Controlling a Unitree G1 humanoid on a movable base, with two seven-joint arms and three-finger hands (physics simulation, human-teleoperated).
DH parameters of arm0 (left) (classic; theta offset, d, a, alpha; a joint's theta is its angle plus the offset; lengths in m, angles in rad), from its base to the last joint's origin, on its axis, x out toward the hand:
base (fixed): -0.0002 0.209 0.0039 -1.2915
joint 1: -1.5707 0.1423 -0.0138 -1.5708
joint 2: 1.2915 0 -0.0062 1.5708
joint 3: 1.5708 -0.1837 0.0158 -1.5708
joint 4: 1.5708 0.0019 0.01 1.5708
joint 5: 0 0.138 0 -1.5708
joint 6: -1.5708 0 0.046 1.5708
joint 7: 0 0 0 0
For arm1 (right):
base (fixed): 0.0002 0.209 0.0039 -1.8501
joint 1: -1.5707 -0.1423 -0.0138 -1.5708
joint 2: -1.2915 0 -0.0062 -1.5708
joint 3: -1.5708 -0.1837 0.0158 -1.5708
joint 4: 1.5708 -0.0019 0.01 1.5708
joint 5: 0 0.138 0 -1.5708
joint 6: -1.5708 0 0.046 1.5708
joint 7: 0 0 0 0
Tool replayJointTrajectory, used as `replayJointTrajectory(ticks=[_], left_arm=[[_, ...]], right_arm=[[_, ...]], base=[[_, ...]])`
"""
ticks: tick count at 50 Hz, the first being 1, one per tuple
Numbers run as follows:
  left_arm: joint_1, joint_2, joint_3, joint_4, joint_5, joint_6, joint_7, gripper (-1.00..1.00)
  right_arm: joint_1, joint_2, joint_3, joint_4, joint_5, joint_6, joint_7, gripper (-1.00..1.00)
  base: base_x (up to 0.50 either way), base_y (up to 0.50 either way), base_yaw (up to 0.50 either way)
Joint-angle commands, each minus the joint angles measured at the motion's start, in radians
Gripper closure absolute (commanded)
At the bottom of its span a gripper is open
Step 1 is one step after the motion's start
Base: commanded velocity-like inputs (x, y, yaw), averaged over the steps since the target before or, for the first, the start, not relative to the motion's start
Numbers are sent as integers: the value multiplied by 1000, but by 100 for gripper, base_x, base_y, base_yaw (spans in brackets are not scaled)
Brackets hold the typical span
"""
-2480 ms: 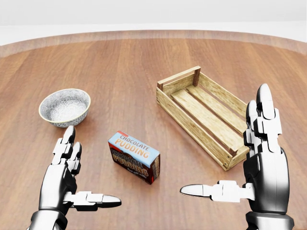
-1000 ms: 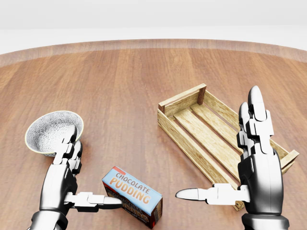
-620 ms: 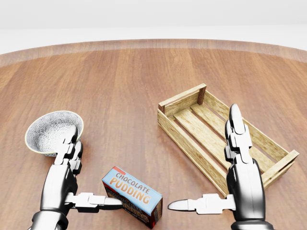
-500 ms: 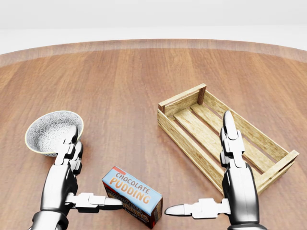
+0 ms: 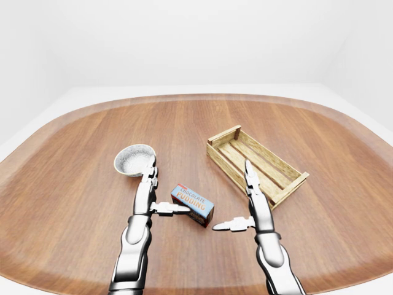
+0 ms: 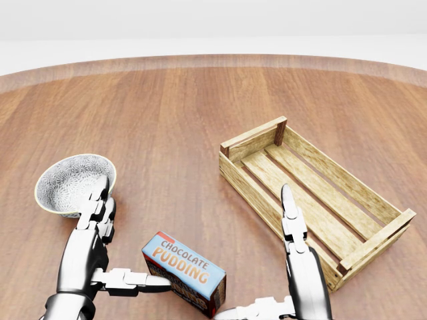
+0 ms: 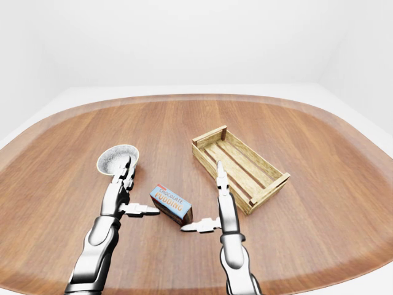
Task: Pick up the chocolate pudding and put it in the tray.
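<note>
Chocolate pudding box [image 6: 185, 273] lies flat on wooden table [image 6: 167, 120], between both hands, low in head view. Left hand [image 6: 90, 257] released, fingers spread, thumb tip touching box's left end. Right hand [image 6: 293, 280] released, thumb just beside box's right end. Slatted wooden tray [image 6: 313, 200] right of box, apart. Patterned bowl [image 6: 72, 183] upper left, near left fingertips.

Free room and obstacles about the two open hands on the wooden table [image 5: 80, 160].

The chocolate pudding [image 6: 184, 272] lies between the thumbs: the left hand [image 6: 90, 250] has its thumb tip at the box's left face, the right hand [image 6: 297, 273] its thumb tip just short of the lower right corner. Beyond the left fingertips [image 6: 101, 193] stands the bowl [image 6: 73, 183], blocking that way. The tray [image 6: 313, 193] walls the right fingers' outer side. Bare tabletop lies open above the box, between bowl and tray.
</note>
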Motion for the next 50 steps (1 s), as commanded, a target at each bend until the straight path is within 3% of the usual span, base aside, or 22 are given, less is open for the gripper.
replayJointTrajectory(ticks=[1,50], left_arm=[[2,-3,3,-15,-30,22,-16,-100],[-4,-2,5,9,-26,10,-15,-100]], right_arm=[[6,-4,40,70,-41,0,-31,-100],[-43,14,141,287,-145,0,-93,-100]], base=[[0,0,0],[0,0,0]])
